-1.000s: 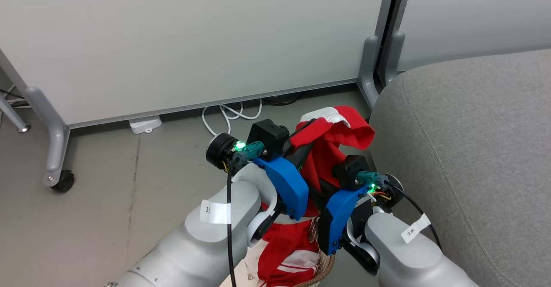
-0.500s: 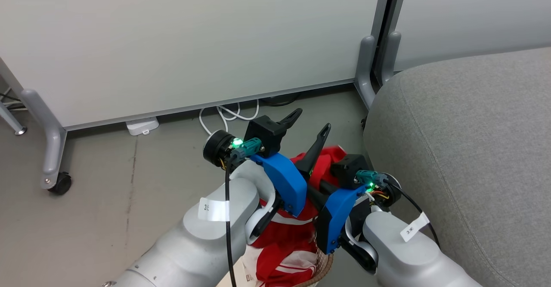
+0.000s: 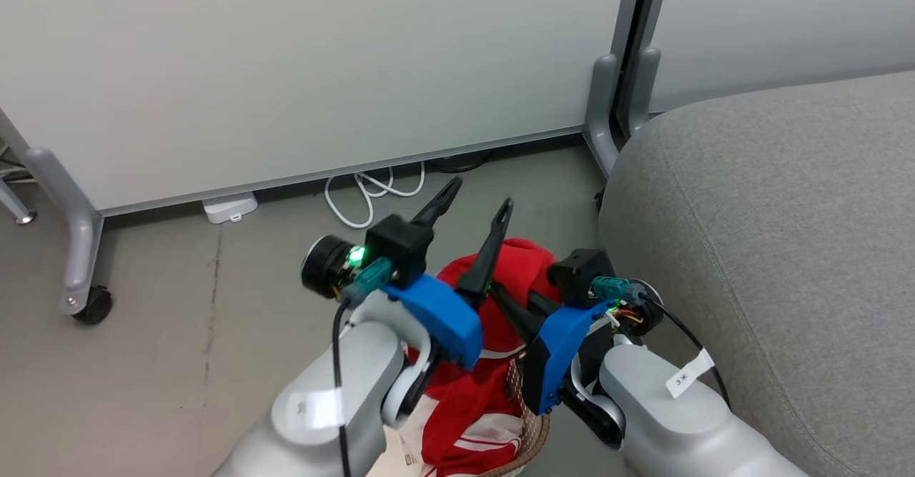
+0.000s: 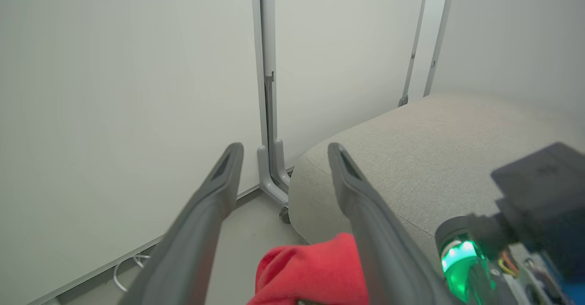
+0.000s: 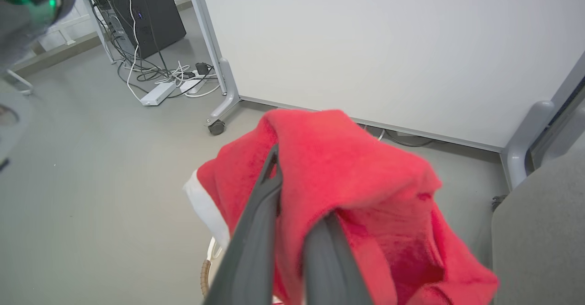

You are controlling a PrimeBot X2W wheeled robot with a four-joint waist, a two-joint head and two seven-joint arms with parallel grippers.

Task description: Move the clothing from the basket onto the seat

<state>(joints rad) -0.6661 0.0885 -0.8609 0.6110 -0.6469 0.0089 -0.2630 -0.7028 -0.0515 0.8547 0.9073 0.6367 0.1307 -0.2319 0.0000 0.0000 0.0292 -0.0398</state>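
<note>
The left gripper [image 3: 480, 197] stands released just above the centre of the head view, its two dark fingers spread with nothing between them. In the left wrist view the same left gripper [image 4: 284, 149] frames bare partition and floor. The right gripper [image 5: 297, 195] is clenched on the clothing [image 5: 356, 168], a red garment with white trim that is pinched between both fingers and hides the tip of one. In the head view this bunch of clothing [image 3: 522, 262] hangs at lower centre, just beside the left edge of the seat [image 3: 772, 248], which fills the right side. More red cloth with white stripes lies lower, in the basket [image 3: 532, 441]. Only a strip of the basket's brown woven rim and perforated wall shows, cut off by the bottom edge and blocked by both forearms.

Behind, a white partition panel [image 3: 322, 69] spans the top. Its grey leg ends in a castor [image 3: 93, 305] at the left. A looped white cable [image 3: 372, 191] and a white power strip [image 3: 230, 207] lie on the grey floor under the panel.

A white tag [image 3: 690, 378] on the right forearm reads "3" and a mark too small to make out. The left forearm's tag is washed out by glare. The right wrist view shows a black computer tower [image 5: 151, 12] at upper left.
</note>
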